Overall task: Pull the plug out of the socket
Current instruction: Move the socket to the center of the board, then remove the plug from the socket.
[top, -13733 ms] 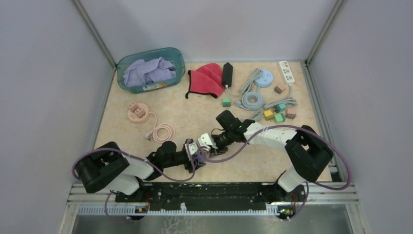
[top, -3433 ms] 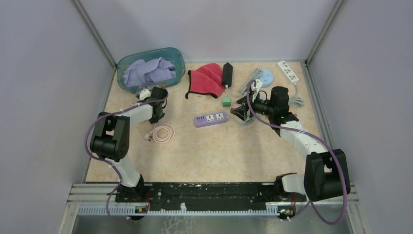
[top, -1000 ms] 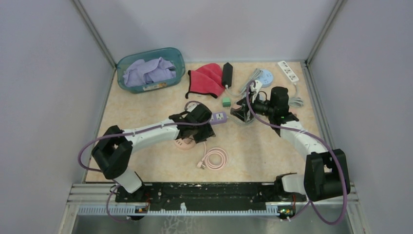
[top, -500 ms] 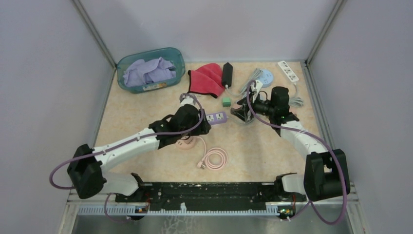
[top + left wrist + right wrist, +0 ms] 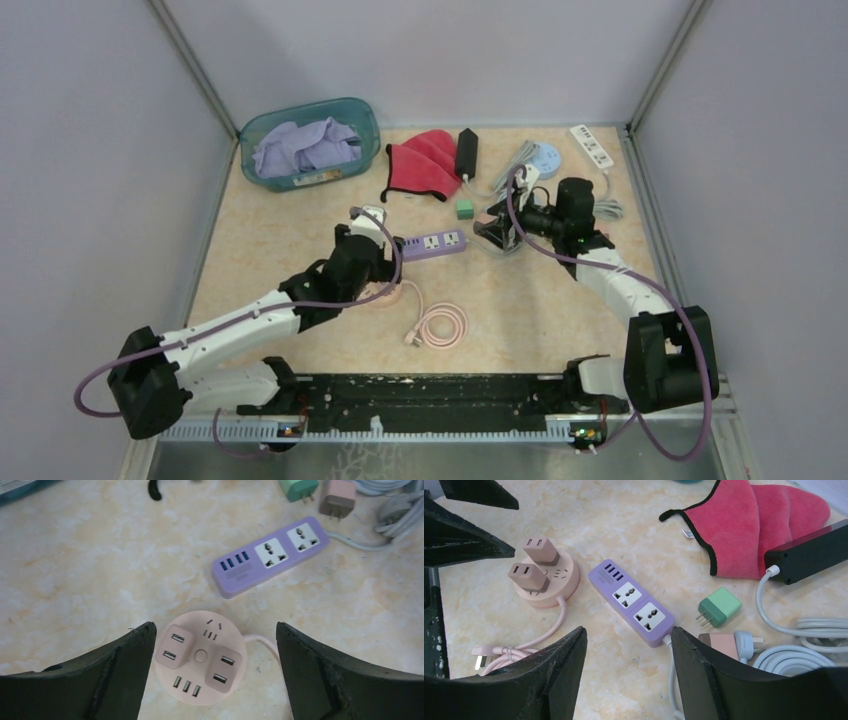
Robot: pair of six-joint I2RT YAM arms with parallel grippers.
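Left wrist view shows two plugs (image 5: 170, 646) seated in the socket (image 5: 210, 630), hidden overhead.

Pink round socket (image 5: 199, 660) isn't out at the table's 9 o'clock side anymore. It now sits mid-table, just at 7 o'clock of the purple power strip (image 5: 432, 244), and its coiled pink cable (image 5: 460, 325) came along. Left gripper (image 5: 213, 630) has let go, jaws swung wide, and the left arm's lifted up above the socket.
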